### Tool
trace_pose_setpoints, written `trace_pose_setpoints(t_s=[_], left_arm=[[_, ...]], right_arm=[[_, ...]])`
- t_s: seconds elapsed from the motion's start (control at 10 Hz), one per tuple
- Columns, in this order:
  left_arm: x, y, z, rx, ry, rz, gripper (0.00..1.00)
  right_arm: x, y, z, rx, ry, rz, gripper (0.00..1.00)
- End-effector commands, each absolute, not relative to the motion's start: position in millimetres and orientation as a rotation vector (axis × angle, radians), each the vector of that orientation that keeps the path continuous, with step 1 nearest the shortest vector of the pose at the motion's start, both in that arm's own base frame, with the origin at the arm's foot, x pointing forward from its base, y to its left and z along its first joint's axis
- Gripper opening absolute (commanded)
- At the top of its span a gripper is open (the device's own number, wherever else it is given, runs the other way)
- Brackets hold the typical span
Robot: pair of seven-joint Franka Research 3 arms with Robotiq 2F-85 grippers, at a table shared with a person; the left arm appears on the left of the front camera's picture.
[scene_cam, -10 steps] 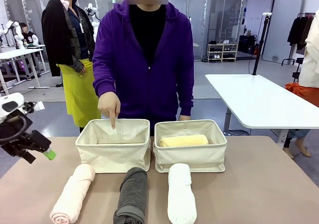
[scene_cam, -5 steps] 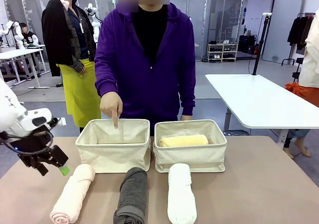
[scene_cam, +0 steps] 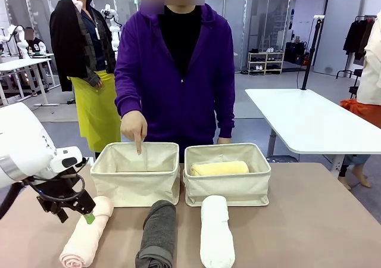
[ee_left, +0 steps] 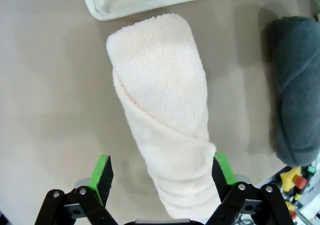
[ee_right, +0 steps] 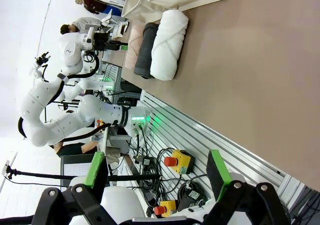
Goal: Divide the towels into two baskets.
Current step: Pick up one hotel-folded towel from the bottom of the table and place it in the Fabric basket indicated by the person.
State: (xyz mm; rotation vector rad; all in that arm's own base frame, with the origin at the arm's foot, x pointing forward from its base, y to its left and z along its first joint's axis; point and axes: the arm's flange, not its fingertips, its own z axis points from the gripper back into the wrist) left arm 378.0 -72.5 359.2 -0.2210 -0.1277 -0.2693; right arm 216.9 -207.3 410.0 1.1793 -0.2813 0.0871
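Left gripper (ee_left: 162, 171): jaws wide, a green pad on either side of the pink towel (ee_left: 160, 110) at one end.
Right gripper (ee_right: 156, 167): spread wide, holding nothing.
Grey towel (scene_cam: 158, 232), white towel (scene_cam: 215, 232): lying on the table (scene_cam: 309, 220).
Yellow towel (scene_cam: 219, 168): inside the right basket (scene_cam: 229, 189).
Left basket (scene_cam: 136, 187): a person's hand (scene_cam: 133, 127) points a finger into it.

You have four rolled terry towels, one each of pale pink (scene_cam: 85, 235), dark grey (scene_cam: 158, 232), white (scene_cam: 215, 235) and yellow (scene_cam: 219, 168) — and two rectangular cream canvas baskets (scene_cam: 136, 189) (scene_cam: 229, 190).

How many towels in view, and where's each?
4: pink towel, grey towel, white towel on the table; yellow towel in the right basket. The left basket's floor is partly hidden.
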Motion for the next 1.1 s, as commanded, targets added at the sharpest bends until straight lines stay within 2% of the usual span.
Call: trace_pose_setpoints(t_s=[0.0,0.3,0.4,0.5,0.6,0.7,0.8,0.9,1.0], left_arm=[[318.1,-66.9,316.3,-0.241,-0.155,-0.251,1.00],[323.0,-74.7,304.7,-0.235,-0.135,-0.231,1.00],[322.3,-76.2,302.9,-0.242,-0.125,-0.225,0.97],[321.5,-75.4,302.4,-0.241,-0.124,-0.230,0.81],[321.0,-73.6,302.8,-0.241,-0.124,-0.228,0.78],[320.5,-72.8,303.0,-0.238,-0.124,-0.229,0.61],[320.0,-73.6,303.3,-0.246,-0.118,-0.229,0.58],[320.2,-75.5,304.9,-0.262,-0.121,-0.227,0.41],[320.5,-75.6,307.2,-0.271,-0.127,-0.215,0.38]], right_arm=[[217.8,-206.4,412.2,1.183,-0.301,0.100,1.00],[217.8,-206.4,412.2,1.183,-0.301,0.100,1.00],[217.8,-206.4,412.2,1.183,-0.301,0.100,1.00],[217.8,-206.4,412.2,1.183,-0.301,0.100,1.00],[217.8,-206.4,412.2,1.183,-0.301,0.100,1.00],[217.8,-206.4,412.2,1.183,-0.301,0.100,1.00],[217.8,-206.4,412.2,1.183,-0.301,0.100,1.00],[217.8,-206.4,412.2,1.183,-0.301,0.100,1.00],[217.8,-206.4,412.2,1.183,-0.301,0.100,1.00]])
